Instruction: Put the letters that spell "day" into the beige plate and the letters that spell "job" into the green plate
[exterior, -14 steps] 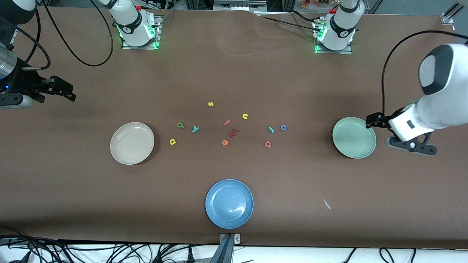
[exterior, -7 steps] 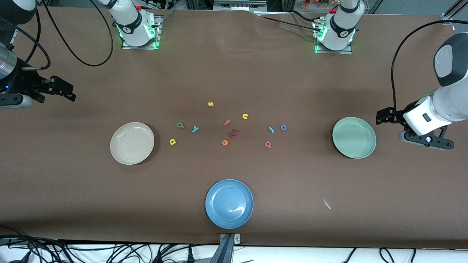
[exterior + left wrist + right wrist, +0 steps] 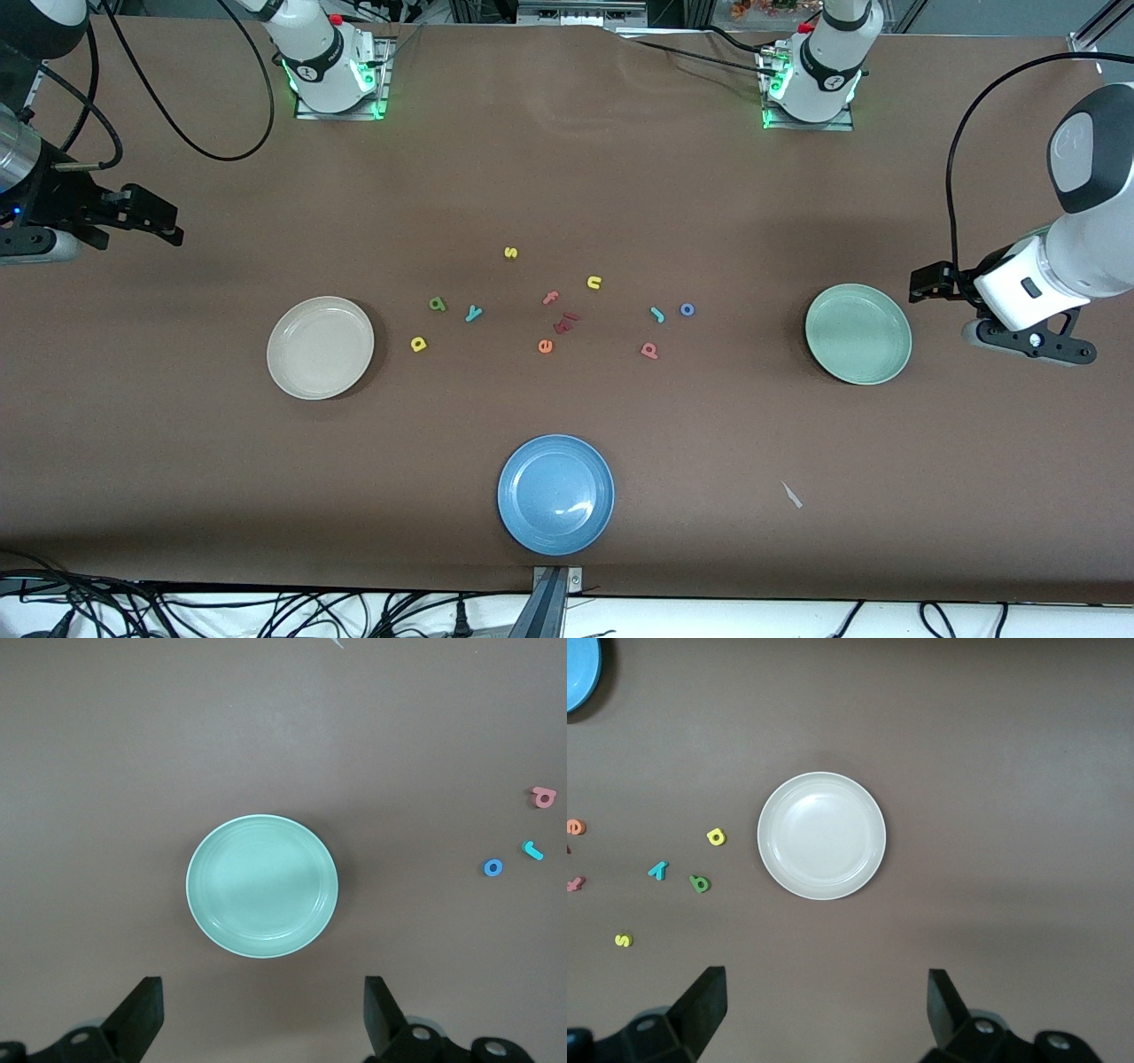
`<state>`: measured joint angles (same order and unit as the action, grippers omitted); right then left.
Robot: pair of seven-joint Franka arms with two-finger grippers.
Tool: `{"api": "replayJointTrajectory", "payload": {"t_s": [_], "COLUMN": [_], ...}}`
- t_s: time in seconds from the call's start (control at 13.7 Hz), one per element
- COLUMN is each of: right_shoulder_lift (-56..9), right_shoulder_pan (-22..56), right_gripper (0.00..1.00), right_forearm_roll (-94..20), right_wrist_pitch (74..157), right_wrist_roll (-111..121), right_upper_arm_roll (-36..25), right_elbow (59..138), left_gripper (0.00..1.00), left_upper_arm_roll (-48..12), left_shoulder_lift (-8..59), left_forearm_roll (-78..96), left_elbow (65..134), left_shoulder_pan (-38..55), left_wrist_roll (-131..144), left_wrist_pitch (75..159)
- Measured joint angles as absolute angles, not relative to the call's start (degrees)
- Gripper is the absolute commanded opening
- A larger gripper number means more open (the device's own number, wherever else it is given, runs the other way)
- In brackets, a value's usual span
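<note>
The beige plate lies toward the right arm's end, with the yellow d, green a and teal y on the table beside it. The green plate lies toward the left arm's end. The teal j, blue o and pinkish b lie between it and the table's middle. My left gripper hangs open just off the green plate's rim. My right gripper is open and raised near its end of the table.
A blue plate sits near the front camera's edge. Other letters lie mid-table: yellow s, yellow n, pink f, orange e and dark red pieces. A white scrap lies nearer the camera than the green plate.
My left arm has drawn back from over the green plate's rim toward its own end of the table, then nearly stopped. The right arm and all letters have stayed put.
</note>
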<state>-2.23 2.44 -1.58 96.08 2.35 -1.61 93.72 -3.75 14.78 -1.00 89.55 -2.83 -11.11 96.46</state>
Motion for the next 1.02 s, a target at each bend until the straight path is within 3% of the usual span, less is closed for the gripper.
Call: {"api": "replayJointTrajectory", "payload": {"t_s": [1.02], "right_shoulder_lift": [-2.2], "right_shoulder_pan": [2.5], "right_gripper": [1.0], "right_forearm_roll": [-1.6], "right_wrist_pitch": [96.1], "right_wrist_roll": [2.3], "right_upper_arm_roll": [-1.6], "right_elbow": [93.7], "left_gripper": [0.99], "left_upper_arm_roll": [-4.0], "left_shoulder_lift": [15.8], "left_forearm_roll": [-1.0], "left_elbow": [89.8], "left_shoulder_pan": [-2.1], "left_wrist_roll": [-11.0], "left_wrist_pitch": [96.5]}}
